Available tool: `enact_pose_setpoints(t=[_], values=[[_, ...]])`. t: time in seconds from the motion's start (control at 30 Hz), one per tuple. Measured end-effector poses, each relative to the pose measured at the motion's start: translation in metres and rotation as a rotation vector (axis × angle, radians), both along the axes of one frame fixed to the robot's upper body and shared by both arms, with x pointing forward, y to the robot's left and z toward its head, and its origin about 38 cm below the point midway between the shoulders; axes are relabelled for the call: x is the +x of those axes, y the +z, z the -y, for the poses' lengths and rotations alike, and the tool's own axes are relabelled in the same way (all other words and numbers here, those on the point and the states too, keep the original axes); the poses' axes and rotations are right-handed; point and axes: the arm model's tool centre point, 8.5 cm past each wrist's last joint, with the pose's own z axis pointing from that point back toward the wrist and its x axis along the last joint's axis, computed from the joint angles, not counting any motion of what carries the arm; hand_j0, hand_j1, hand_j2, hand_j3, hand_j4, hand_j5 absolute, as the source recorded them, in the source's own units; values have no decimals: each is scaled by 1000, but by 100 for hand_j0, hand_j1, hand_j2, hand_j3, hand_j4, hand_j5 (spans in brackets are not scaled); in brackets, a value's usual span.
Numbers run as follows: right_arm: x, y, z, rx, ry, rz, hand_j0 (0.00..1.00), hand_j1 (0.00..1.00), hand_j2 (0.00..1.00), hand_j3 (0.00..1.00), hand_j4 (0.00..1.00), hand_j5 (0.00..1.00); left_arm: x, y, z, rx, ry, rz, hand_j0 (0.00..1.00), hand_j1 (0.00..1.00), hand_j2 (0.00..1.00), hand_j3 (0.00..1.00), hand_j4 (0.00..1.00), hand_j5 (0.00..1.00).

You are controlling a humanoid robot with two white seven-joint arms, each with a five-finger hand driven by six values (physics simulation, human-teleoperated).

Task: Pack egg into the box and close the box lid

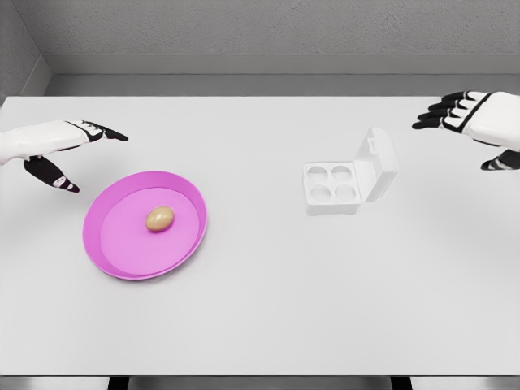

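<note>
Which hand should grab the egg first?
Probably the left hand. It hovers open right beside the pink plate where the egg lies. The right hand is far across the table, past the open box.

Egg (160, 218) lies in plate (114, 244), left on table (260, 325); box (333, 188) stands well apart, right, lid (378, 162) raised on its right side.

Egg (160, 218) is lying in pink plate (122, 252); white box (331, 188) is sitting well apart, lid (376, 164) raised. Left hand (61, 146) and right hand (475, 118) are hovering, fingers spread.
</note>
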Motion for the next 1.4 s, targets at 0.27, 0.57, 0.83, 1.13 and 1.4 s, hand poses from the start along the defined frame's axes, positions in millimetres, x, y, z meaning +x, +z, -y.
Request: enact_pose_setpoints(t=[0.27, 0.57, 0.83, 1.13, 1.4], values=[[0, 1, -5, 3, 17, 2, 100, 100, 100, 100, 100, 100, -23, -4, 26, 33, -116, -13, 100, 100, 100, 100, 100, 100], [4, -29, 7, -27, -20, -95, 100, 100, 100, 100, 100, 100, -32, -39, 60, 54, -212, -93, 100, 100, 100, 100, 100, 100], [10, -51, 26, -56, -87, -152, 100, 100, 100, 100, 100, 100, -31, -56, 84, 64, -257, -108, 96, 96, 96, 96, 96, 96], [26, -59, 16, -95, -93, -122, 100, 100, 100, 100, 100, 100, -30, -61, 84, 73, -251, -117, 92, 92, 92, 92, 92, 92], [36, -81, 19, -127, -121, -156, 100, 100, 100, 100, 100, 100, -29, -58, 87, 74, -262, -103, 93, 93, 93, 93, 93, 93]])
